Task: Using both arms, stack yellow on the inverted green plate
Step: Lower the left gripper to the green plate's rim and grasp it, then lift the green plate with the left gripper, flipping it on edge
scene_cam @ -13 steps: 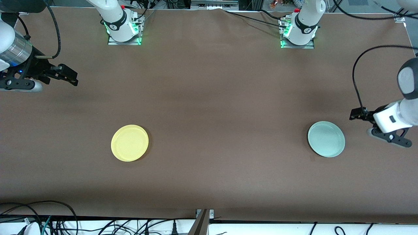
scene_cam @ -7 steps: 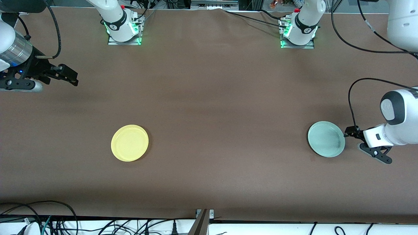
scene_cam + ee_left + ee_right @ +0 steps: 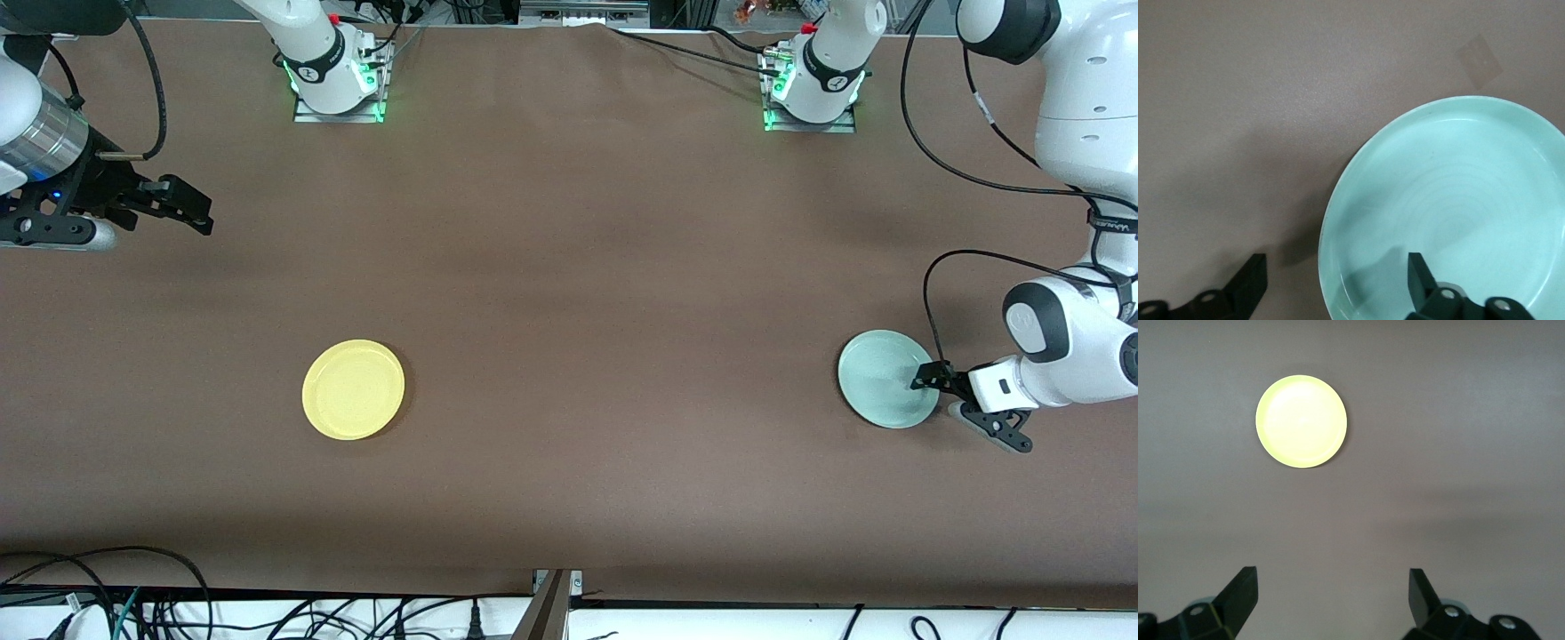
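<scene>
The yellow plate (image 3: 353,389) (image 3: 1301,421) lies hollow side up on the brown table, toward the right arm's end. The pale green plate (image 3: 888,379) (image 3: 1451,207) also lies hollow side up, toward the left arm's end. My left gripper (image 3: 929,384) (image 3: 1337,263) is low at the green plate's rim and open. One of its fingers (image 3: 1421,273) is over the plate's inside and the other is over the table outside the rim. My right gripper (image 3: 191,213) (image 3: 1332,575) waits open and empty above bare table, well away from the yellow plate.
Both arm bases (image 3: 338,76) (image 3: 813,84) stand along the table edge farthest from the front camera. Cables (image 3: 107,587) hang past the nearest edge. A pale square patch (image 3: 1479,59) marks the table near the green plate. Bare brown table lies between the two plates.
My left arm has swung in and come down toward the green plate, so its fingers now stand either side of the rim. The right arm and both plates have not moved.
</scene>
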